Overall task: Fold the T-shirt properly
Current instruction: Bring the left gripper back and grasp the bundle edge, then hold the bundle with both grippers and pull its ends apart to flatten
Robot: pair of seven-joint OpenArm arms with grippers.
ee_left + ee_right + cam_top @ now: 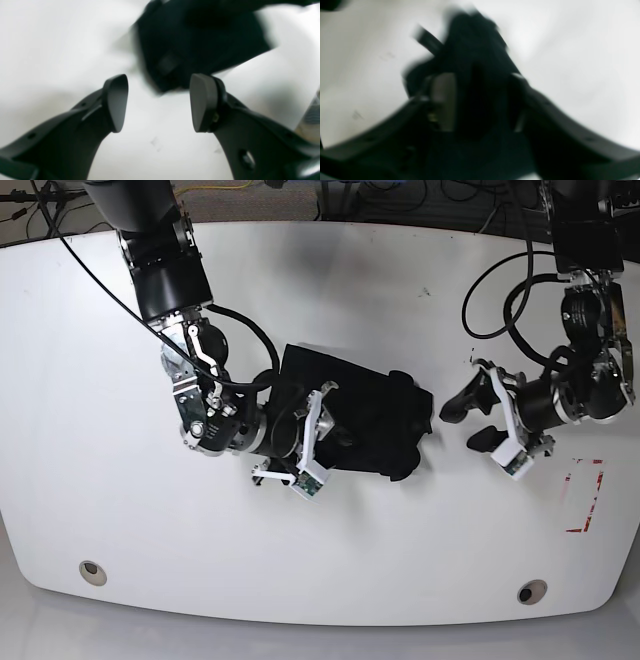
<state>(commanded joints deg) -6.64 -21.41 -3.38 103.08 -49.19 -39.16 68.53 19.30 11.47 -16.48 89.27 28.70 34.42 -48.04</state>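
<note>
The black T-shirt (355, 418) lies bunched in a rough rectangle at the middle of the white table (420, 300). My right gripper (308, 438) sits at the shirt's left end. In the right wrist view, which is blurred, its fingers stand wide apart with a dark fold of the T-shirt (475, 75) filling the gap at the right gripper (480, 102). My left gripper (468, 420) hovers just right of the shirt, apart from it. The left wrist view shows the left gripper (160, 102) open over bare table, with the T-shirt (200, 42) beyond its tips.
A red outline (585, 498) is marked on the table at the right. Two round holes (92, 571) (531, 591) sit near the front edge. Cables hang from both arms and run along the back edge.
</note>
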